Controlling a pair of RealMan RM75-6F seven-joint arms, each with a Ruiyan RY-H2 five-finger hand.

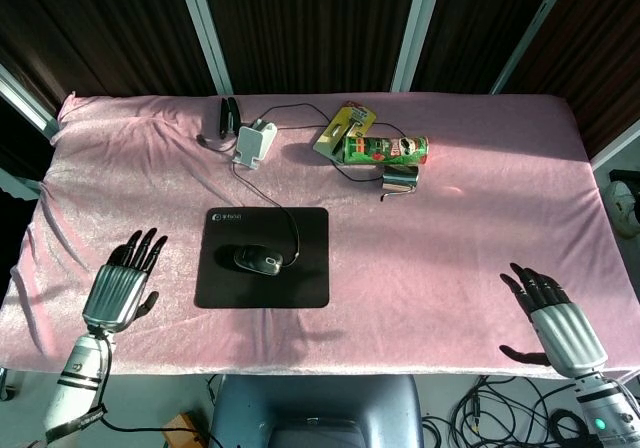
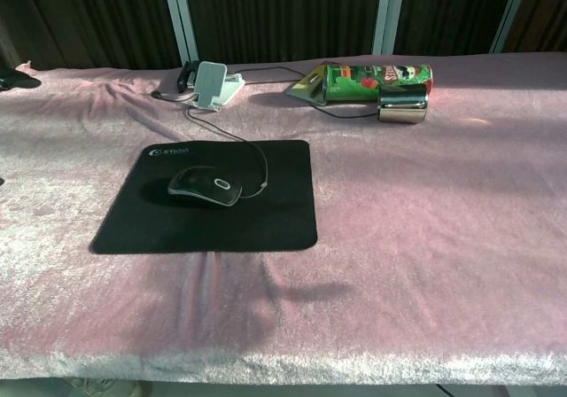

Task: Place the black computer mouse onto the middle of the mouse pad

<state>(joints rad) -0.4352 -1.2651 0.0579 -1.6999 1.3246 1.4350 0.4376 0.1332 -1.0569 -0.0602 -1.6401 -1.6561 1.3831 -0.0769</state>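
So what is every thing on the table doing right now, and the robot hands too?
black computer mouse: resting on the pad, near its middle, untouched
mouse pad: flat on the pink cloth
left robot hand: holds nothing, fingers apart, beside the pad
right robot hand: holds nothing, fingers apart
green can: lying on its side

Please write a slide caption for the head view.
Black mouse resting on the mouse pad, both hands open and clear.
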